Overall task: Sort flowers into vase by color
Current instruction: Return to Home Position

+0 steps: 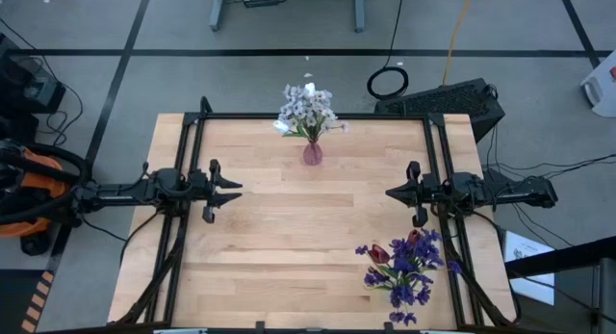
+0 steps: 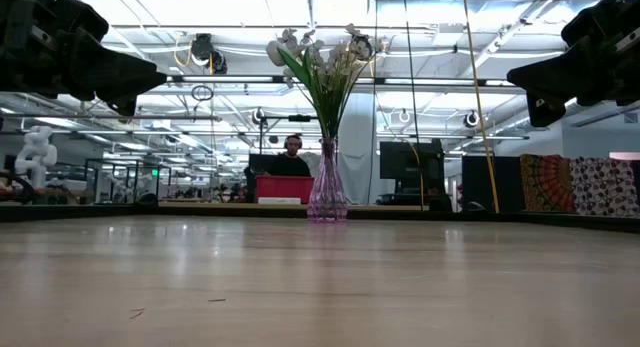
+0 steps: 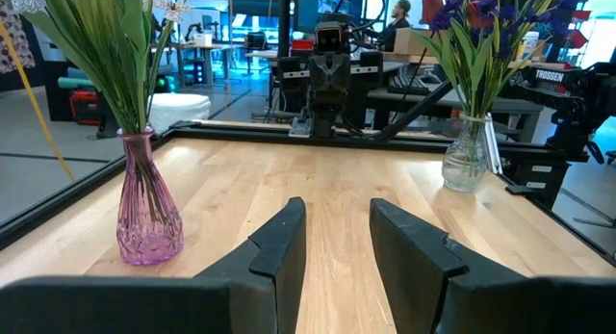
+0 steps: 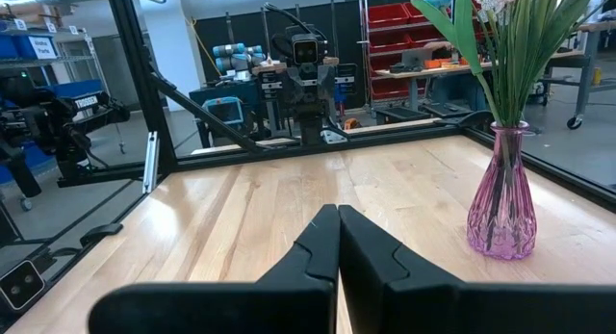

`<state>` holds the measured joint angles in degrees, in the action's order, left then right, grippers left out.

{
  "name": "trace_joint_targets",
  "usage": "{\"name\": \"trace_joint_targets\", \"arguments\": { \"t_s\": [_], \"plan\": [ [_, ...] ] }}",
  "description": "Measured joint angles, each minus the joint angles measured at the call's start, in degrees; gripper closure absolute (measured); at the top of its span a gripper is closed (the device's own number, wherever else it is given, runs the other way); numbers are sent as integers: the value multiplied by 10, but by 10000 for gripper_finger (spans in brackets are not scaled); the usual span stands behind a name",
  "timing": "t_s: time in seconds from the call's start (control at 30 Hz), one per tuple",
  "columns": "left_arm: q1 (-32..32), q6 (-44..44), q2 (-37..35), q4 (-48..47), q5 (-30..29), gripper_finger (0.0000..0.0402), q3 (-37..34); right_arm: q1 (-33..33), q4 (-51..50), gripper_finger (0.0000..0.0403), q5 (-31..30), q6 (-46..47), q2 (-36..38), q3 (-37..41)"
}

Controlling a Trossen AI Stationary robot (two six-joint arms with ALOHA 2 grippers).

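A pink glass vase (image 1: 312,153) stands at the middle of the table's far edge, holding white flowers (image 1: 308,108) on green stems. It also shows in the low view as the pink vase (image 2: 327,192). A clear glass vase (image 3: 468,156) stands at the near right, holding purple and dark red flowers (image 1: 404,267). My left gripper (image 1: 237,191) hovers open at the table's left side, level, pointing across the table, with nothing between its fingers (image 3: 279,243). My right gripper (image 1: 389,192) faces it from the right side, shut and empty (image 4: 338,211).
Black frame rails (image 1: 192,161) run along the table's left, right and far edges. The bare wooden top (image 1: 308,238) lies between the two grippers. Beyond the far edge is a lab room with a seated person (image 2: 292,157).
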<state>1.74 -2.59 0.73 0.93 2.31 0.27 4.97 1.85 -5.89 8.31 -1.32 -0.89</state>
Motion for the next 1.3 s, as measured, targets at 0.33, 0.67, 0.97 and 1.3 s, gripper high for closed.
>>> {"name": "trace_joint_targets", "arguments": {
  "t_s": [0.33, 0.67, 0.97, 1.3],
  "plan": [
    [0, 0, 0, 0, -1, 278, 0, 0, 0, 403, 0, 0, 0, 0],
    [0, 1, 0, 7, -76, 278, 0, 0, 0, 403, 0, 0, 0, 0],
    [0, 0, 0, 6, -73, 278, 0, 0, 0, 403, 0, 0, 0, 0],
    [0, 0, 0, 4, -70, 278, 0, 0, 0, 403, 0, 0, 0, 0]
  ]
}}
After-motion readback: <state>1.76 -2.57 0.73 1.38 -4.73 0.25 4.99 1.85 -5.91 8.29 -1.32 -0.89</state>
